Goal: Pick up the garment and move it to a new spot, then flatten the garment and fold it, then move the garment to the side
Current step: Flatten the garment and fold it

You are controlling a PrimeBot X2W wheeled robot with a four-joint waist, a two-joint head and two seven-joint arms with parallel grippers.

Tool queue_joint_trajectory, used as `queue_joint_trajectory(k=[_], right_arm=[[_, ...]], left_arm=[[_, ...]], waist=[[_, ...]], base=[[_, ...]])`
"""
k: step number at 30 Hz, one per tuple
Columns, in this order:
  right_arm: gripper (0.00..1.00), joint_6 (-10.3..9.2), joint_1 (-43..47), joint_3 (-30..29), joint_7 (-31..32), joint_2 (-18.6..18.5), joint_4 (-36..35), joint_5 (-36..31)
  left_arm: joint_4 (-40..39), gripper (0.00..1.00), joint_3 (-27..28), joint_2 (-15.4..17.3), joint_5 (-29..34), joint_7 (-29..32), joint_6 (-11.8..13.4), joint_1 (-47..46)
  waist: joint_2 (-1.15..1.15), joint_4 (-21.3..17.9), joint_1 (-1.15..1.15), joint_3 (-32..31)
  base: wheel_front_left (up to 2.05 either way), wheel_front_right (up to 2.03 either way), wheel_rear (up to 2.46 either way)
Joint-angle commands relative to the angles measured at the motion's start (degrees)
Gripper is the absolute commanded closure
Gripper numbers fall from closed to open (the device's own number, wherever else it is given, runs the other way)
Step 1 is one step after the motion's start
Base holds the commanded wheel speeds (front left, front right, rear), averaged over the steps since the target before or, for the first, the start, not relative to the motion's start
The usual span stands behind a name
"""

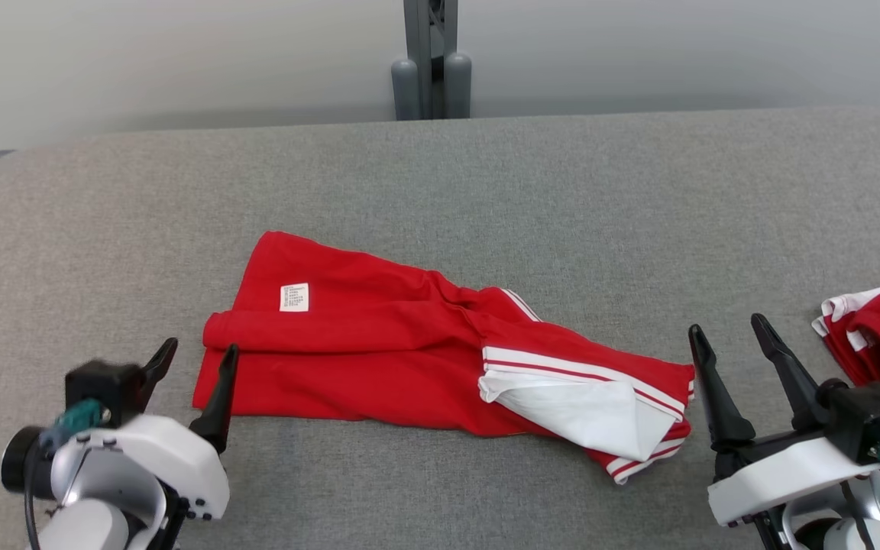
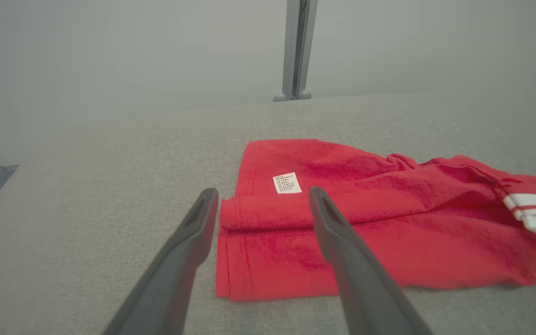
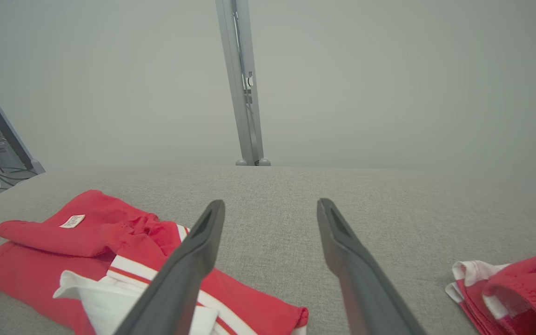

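- Nearest you, toward the near edge of the surface on its left, the left gripper hangs with fingers spread and empty. Its tips are just beside the left hem of the garment.
- On the right along the same edge, the right gripper is likewise spread wide and holds nothing, just beside the garment's striped end.
- Between them the red garment lies rumpled. A roll of cloth is folded over its middle, and a white lining is turned out at the right end.
- The step looks to be the pickup. You would do well to pinch the hem below the roll with the left and the striped end with the right, not the loose lining. Raise both together so the cloth hangs rather than drags.
- Catching the roll along with the lower layer would likely carry that crease to the new spot and make flattening harder.
- A small white label sits on the garment's far-left part. Its print is too small to read, and no brand shows.
- At the right edge a second cloth, red and white, lies apart from the garment. Keep the right arm's path off it.
- At the far edge stands a grey post.
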Motion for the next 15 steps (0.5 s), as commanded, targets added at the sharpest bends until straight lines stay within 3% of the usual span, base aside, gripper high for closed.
queue_joint_trajectory(k=[1,5,15], right_arm=[[0.0,-0.02,-0.8,0.1,0.1,-0.2,-0.1,0.1],[0.0,-0.02,-2.2,1.3,-0.1,-0.2,-0.1,0.3],[0.0,-0.02,-4.4,2.2,-2.1,-0.2,1.4,1.3]], left_arm=[[0.7,0.0,-0.3,0.5,-0.6,1.7,-0.8,-2.1],[6.8,0.0,-1.2,0.7,-4.1,9.4,-4.7,-7.9],[19.6,0.0,0.3,2.2,-10.0,17.2,-11.2,-17.1]], waist=[[0.0,-0.3,0.0,0.7],[0.0,-1.6,0.0,3.7],[0.0,-4.4,0.0,8.3]], base=[[0.0,0.0,0.0],[0.0,0.0,0.0],[0.0,0.0,0.0]])
